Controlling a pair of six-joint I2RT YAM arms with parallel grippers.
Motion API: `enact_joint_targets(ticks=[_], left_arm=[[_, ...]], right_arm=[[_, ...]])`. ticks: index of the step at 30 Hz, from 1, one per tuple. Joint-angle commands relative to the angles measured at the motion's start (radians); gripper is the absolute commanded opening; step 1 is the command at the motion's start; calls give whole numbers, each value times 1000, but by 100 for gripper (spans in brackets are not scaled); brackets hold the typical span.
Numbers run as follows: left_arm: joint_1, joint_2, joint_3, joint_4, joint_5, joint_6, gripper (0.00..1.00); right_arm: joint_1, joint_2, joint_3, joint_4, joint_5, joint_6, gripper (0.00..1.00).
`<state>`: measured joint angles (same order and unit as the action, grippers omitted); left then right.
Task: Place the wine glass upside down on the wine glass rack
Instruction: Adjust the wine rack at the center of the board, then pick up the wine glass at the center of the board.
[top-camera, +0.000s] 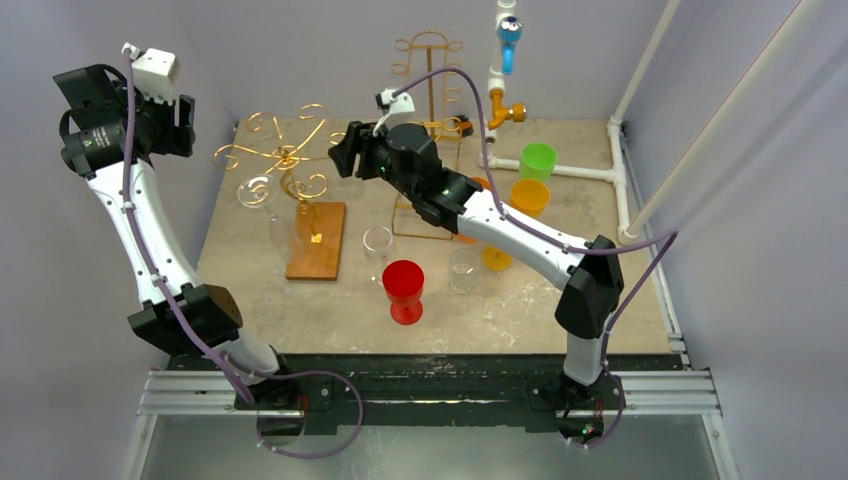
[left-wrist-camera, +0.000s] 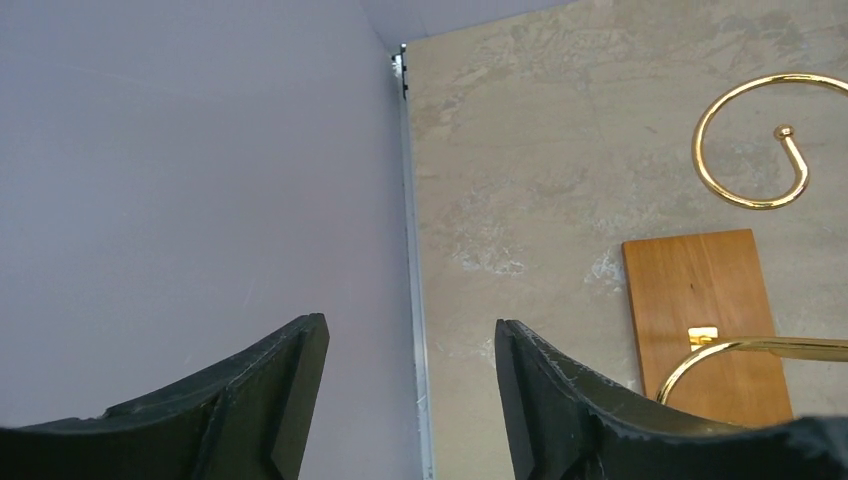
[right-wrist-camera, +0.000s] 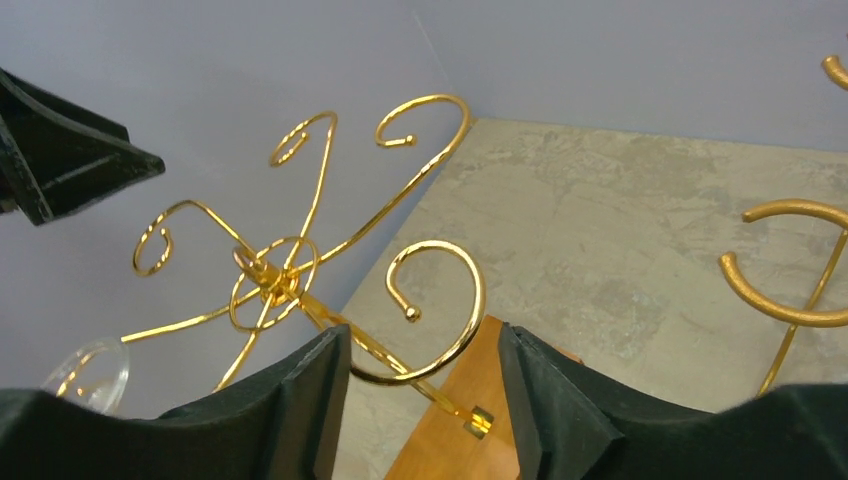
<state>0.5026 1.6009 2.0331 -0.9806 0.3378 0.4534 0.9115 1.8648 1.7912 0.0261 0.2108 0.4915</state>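
The clear stemmed wine glass (top-camera: 259, 191) hangs upside down, foot uppermost, from a left-hand hook of the gold wire wine glass rack (top-camera: 290, 158) with curled arms. Its bowl dangles beside the rack's flat wooden base (top-camera: 317, 240), at the left rear of the mottled beige counter (top-camera: 545, 292). The right gripper (right-wrist-camera: 425, 400) hovers just beside the rack at hook height, with its jaws apart and nothing between them. The left gripper (left-wrist-camera: 410, 400) is raised well apart near the left wall, likewise spread and empty. Judged from this, the hanging itself looks done. What is left seems only to draw the right arm clear without knocking the wire arms, unless the second glass is meant to follow. Counted from the top view, there are two clear stemmed glasses: the hung one and another standing upright (top-camera: 378, 244) near the counter's middle. Its stem is partly hidden, so the type is a guess. In front of it stands one red plastic goblet (top-camera: 404, 290), and to the right of that one clear tumbler (top-camera: 463, 268). At least two orange cups (top-camera: 529, 196) show, one of them half hidden under the right arm, and there is one green cup (top-camera: 538, 160). A second, taller gold wire stand (top-camera: 430, 70) rises behind, so there are two racks in all. At least five curled hooks can be made out on the nearer rack in the right wrist view.
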Motion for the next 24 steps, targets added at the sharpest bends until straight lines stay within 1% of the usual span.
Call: enact_joint_targets(ticks=[1,3,8,12,16,19,24], left_arm=[[-4,-57,47,29,-66,-68,73],[-3,-65,61,22,-72,-69,81],[-3,-75,129,-9,-72,-77,90],[-3,-78,177,-26,-64,-92,93],[-4,-87,192,-40,-55,-97,95],[-3,-102,192,-57,-33,-97,95],[-4,-132,194,-96,28,-85,95]], right_arm=[[29,-21,40,-93,-24,-7,70],[29,-35,43,-108,-28,-21,76],[27,-115,41,-160,-13,-73,82],[27,-193,22,-209,-12,-98,86],[27,-279,-25,-278,2,-109,89],[27,-366,-102,-341,19,-122,89],[30,-490,-271,-491,14,-130,85]])
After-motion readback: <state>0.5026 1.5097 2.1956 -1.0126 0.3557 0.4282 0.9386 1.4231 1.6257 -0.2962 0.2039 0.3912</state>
